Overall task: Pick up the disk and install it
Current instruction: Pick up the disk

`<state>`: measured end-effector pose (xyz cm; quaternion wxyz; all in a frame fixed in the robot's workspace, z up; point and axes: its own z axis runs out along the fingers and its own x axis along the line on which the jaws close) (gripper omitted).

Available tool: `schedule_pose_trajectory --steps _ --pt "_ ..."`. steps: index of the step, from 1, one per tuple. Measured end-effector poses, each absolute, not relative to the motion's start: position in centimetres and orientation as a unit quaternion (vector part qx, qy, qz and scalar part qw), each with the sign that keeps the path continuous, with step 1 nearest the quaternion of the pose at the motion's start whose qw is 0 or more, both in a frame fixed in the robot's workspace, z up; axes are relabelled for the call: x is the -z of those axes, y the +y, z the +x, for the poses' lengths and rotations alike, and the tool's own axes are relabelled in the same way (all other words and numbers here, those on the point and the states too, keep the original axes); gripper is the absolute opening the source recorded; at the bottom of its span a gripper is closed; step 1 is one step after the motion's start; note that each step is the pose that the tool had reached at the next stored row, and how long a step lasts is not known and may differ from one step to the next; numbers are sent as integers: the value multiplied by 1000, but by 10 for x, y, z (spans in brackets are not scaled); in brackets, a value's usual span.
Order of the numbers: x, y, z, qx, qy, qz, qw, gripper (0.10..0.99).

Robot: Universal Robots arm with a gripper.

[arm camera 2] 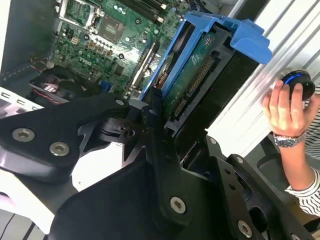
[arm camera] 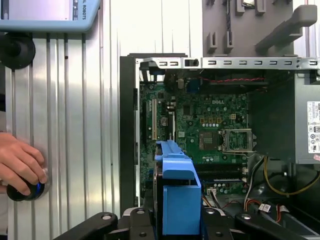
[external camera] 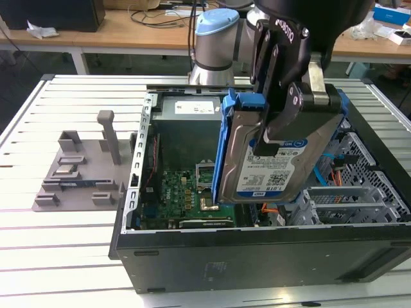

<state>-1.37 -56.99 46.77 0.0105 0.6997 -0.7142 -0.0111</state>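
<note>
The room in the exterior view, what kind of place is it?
Probably a robotics lab or workshop. A robot arm stands at a slatted metal table, its gripper shut on the disk above an open computer case, and wooden desks with cables sit behind.

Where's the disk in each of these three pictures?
Exterior view: disk with its label showing, partly hiding the motherboard.
Second wrist view: disk edge-on, motherboard behind it.
First wrist view: disk end-on, blue frame showing, motherboard behind it.
Shared landmark: the green motherboard.
</note>
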Motion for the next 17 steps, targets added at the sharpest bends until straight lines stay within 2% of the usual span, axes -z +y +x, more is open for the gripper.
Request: schedule_pose_trajectory --steps 5,17 --pt "-468 -579 -6 11 -714 700 11 365" --pt "-468 -581 30 11 -714 700 11 365"
